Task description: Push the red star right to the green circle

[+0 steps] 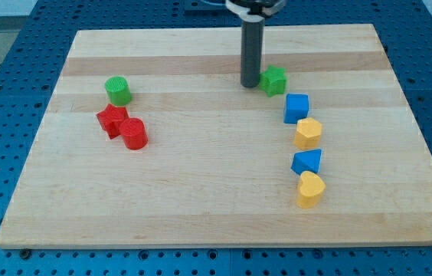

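The red star (112, 119) lies at the view's left of the wooden board, touching a red cylinder (134, 133) at its lower right. The green circle (118, 90) stands just above the red star, slightly to its right, close to it. My tip (250, 83) is far to the right, near the view's top centre, right beside the left side of a green star-like block (273, 80). The rod stands upright, well apart from the red star.
On the right, a column of blocks runs downward: a blue cube (296, 107), a yellow hexagon (308, 133), a blue triangular block (307, 162), a yellow block (310, 189). The board (201, 192) edges drop to a blue perforated table.
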Robot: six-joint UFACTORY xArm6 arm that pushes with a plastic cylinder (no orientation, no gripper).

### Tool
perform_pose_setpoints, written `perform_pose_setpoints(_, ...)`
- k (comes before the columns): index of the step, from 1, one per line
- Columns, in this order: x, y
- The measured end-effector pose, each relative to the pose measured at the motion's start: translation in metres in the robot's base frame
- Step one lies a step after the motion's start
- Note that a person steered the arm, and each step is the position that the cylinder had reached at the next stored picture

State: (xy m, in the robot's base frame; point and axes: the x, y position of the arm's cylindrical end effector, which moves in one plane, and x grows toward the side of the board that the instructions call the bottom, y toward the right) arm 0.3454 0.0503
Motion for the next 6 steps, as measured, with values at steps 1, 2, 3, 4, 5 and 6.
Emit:
perform_pose_setpoints(1,0.000,0.020)
perform_pose_setpoints(2,0.000,0.026)
perform_pose_setpoints(3,0.049,-0.063)
perform_pose_setpoints(4,0.142,-0.128)
perform_pose_setpoints(5,0.168,-0.226)
perform_pose_setpoints(6,0.144,-0.291)
